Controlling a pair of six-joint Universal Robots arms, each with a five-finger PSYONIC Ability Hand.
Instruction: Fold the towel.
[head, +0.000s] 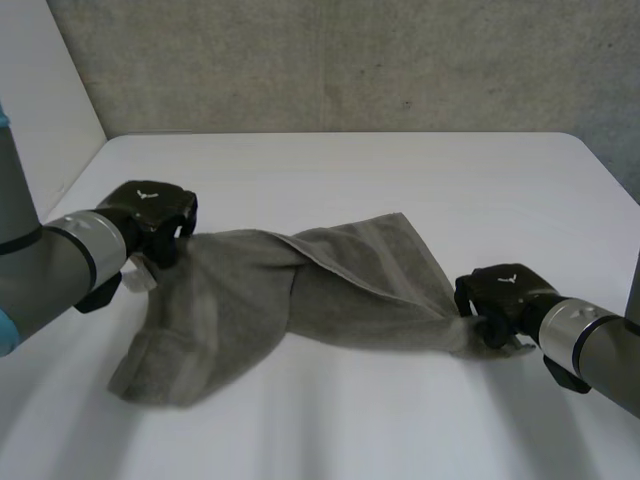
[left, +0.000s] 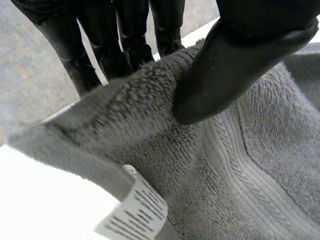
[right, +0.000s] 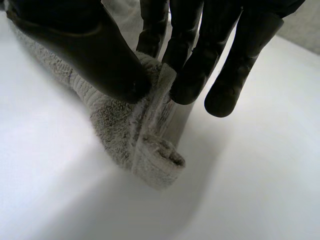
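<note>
A grey towel (head: 300, 295) lies crumpled and stretched across the white table (head: 350, 170) between my two hands. My left hand (head: 150, 215) holds the towel's left corner raised off the table. In the left wrist view its thumb (left: 240, 55) presses the towel's edge (left: 145, 100) against the fingers, with a white label (left: 137, 210) hanging below. My right hand (head: 500, 295) sits at the towel's right corner, low on the table. In the right wrist view its thumb (right: 95, 55) and fingers (right: 190, 65) pinch the bunched corner (right: 145, 135).
A grey wall (head: 350, 60) runs behind the table's far edge. A white panel (head: 40, 110) stands at the left. Bare table surface lies in front of the towel and beyond it.
</note>
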